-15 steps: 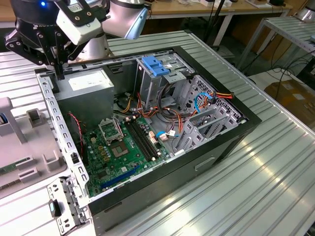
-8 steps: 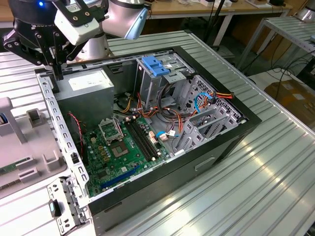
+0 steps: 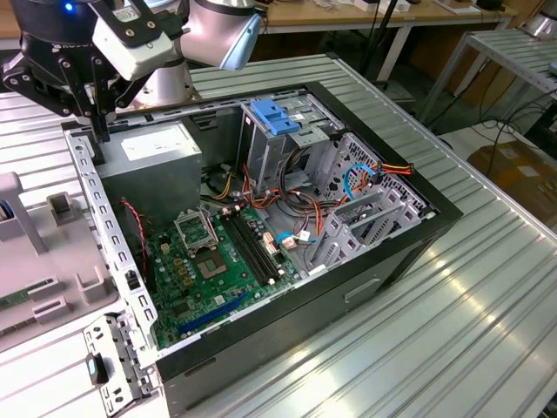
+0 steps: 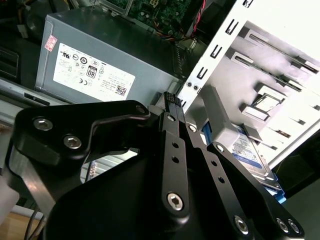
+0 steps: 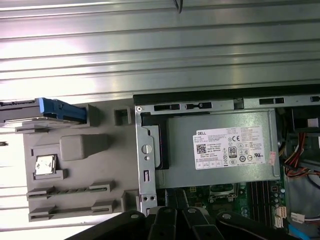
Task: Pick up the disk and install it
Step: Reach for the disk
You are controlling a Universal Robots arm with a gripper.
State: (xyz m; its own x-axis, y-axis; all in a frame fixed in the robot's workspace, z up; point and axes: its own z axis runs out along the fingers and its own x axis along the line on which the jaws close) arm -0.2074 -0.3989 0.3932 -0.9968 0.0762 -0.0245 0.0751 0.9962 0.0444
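The disk [image 5: 22, 114] is a grey drive in a blue carrier [image 5: 62, 110]. It lies at the end of a grey plastic tray [image 5: 80, 170] beside the open computer case [image 3: 383, 261]. In the second wrist view the disk [image 4: 245, 150] sits past the case's perforated metal edge. My black gripper [image 3: 100, 131] hangs over the case corner by the power supply [image 3: 152, 152], at the exterior view's left. Its fingers [image 4: 172, 145] are shut together with nothing between them. The gripper is apart from the disk.
Inside the case are a green motherboard [image 3: 209, 261], loose cables [image 3: 365, 178] and a metal drive cage [image 3: 287, 148] with a fixed blue bracket [image 3: 274, 116] on top. The case stands on a ribbed metal table [image 3: 470, 331]. Other tables stand behind.
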